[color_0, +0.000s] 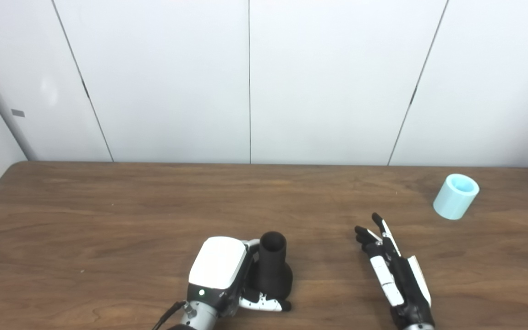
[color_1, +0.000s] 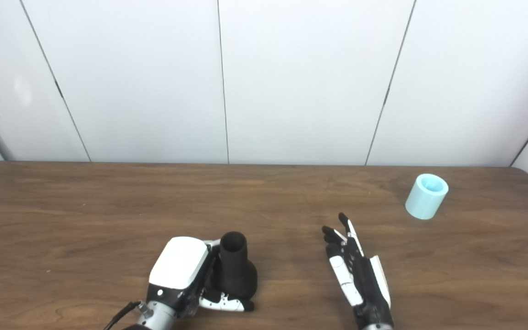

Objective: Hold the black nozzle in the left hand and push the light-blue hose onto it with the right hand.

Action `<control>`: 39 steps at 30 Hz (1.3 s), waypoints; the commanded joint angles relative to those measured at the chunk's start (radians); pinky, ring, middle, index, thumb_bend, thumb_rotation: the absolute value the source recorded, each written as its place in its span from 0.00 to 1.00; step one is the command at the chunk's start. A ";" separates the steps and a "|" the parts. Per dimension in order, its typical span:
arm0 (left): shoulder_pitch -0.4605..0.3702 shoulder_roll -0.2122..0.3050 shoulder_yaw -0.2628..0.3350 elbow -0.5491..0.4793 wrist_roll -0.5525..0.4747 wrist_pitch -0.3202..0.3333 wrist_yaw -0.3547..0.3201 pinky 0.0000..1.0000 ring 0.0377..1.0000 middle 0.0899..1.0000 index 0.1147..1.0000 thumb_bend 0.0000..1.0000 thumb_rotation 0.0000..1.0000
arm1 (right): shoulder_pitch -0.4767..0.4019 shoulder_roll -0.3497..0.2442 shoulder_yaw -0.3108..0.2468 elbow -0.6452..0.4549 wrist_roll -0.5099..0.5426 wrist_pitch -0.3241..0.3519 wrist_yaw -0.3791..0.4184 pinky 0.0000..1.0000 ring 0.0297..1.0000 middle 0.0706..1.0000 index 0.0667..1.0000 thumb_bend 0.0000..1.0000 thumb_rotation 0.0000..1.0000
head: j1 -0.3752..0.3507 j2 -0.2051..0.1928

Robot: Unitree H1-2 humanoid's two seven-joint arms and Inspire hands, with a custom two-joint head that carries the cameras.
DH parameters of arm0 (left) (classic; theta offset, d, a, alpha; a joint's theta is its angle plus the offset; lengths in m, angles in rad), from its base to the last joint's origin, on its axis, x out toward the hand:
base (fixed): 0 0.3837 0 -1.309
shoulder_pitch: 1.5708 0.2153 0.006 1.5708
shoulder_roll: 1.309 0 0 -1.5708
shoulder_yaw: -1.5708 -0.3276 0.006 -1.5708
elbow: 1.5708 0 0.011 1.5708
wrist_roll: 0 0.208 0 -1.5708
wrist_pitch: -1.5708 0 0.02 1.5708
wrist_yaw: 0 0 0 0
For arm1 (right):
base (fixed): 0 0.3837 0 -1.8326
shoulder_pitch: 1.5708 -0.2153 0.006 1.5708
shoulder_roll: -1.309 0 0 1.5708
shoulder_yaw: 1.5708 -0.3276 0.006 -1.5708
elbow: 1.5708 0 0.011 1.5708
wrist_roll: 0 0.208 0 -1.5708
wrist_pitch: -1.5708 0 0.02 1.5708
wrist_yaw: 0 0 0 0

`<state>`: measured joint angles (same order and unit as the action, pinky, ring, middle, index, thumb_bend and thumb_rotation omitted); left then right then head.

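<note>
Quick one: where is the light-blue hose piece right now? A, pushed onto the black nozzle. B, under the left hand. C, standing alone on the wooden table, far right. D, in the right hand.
C: the light-blue cylindrical hose piece stands by itself on the brown wooden table, beyond the empty, open right hand, while the left hand holds the black nozzle.

Table point(color_0: 108, 215) is brown woodgrain, slight sheen. Nozzle point(color_0: 273, 268) looks matte black; hose point(color_0: 455, 196) smooth light-blue plastic. Left hand point(color_0: 227, 275) has a glossy white shell.
</note>
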<state>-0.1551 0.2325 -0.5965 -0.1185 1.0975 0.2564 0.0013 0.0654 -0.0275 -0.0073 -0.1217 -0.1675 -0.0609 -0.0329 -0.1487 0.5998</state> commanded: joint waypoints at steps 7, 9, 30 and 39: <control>0.065 0.015 -0.059 0.075 -0.033 -0.031 -0.147 0.48 0.43 0.49 0.38 0.50 0.00 | -0.131 -0.131 -0.099 -0.121 -0.008 0.121 0.002 0.83 0.83 0.83 0.89 0.63 0.34 | -0.082 0.021; 0.066 0.019 -0.055 0.073 -0.043 -0.032 -0.149 0.49 0.43 0.50 0.38 0.50 0.00 | -0.169 -0.177 -0.112 -0.136 -0.031 0.155 0.007 0.86 0.86 0.83 0.87 0.67 0.29 | -0.112 0.022; 0.090 0.049 -0.008 0.080 -0.128 -0.051 -0.169 0.42 0.40 0.42 0.43 0.50 0.00 | -0.531 -0.755 0.052 0.152 -0.422 0.310 0.210 0.91 0.95 0.90 0.87 0.89 0.17 | -0.242 0.071; 0.091 0.056 -0.011 0.065 -0.125 -0.034 -0.192 0.39 0.39 0.41 0.44 0.50 0.00 | -0.645 -0.776 0.164 0.286 -0.527 0.359 0.316 0.92 0.96 0.91 0.87 0.96 0.21 | -0.239 0.078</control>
<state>-0.1596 0.2574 -0.5579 -0.1226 1.0231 0.2187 -0.0082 -0.5111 -0.7591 0.1681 0.1755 -0.6640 0.2903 0.2884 -0.3881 0.6780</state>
